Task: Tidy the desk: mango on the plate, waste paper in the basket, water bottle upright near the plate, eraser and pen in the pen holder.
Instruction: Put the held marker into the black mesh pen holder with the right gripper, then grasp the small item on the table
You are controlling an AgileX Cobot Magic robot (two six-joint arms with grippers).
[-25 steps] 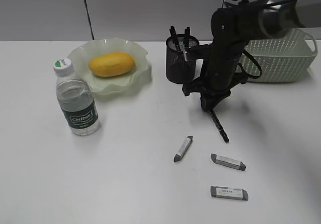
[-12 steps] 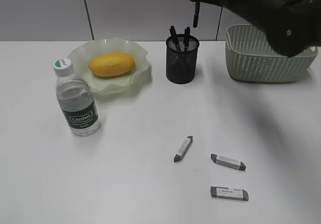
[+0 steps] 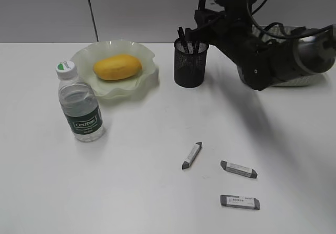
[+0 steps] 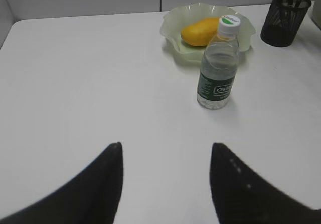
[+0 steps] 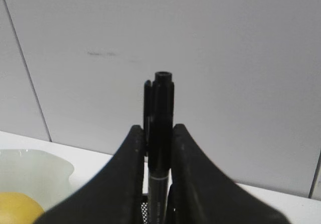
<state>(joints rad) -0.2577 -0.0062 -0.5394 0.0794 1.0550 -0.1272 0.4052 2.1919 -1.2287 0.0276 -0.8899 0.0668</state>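
The black mesh holder [image 3: 190, 63] stands on the smooth white desk [image 3: 131, 181] beside the ruffled glass plate [image 3: 140, 84]. The right gripper [image 5: 156, 148] hangs over the holder, clamped on a slim black pen [image 5: 159, 128] held upright. The left gripper [image 4: 165, 179] hovers high, fingers apart. Three grey erasers [image 3: 191, 155] lie on the desk

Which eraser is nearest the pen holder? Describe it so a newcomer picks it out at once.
Start at the pen holder, the black mesh cup at the back of the desk. Come forward to the three grey erasers. The nearest eraser is the leftmost one, lying at a steep slant, while the other two lie nearly level.
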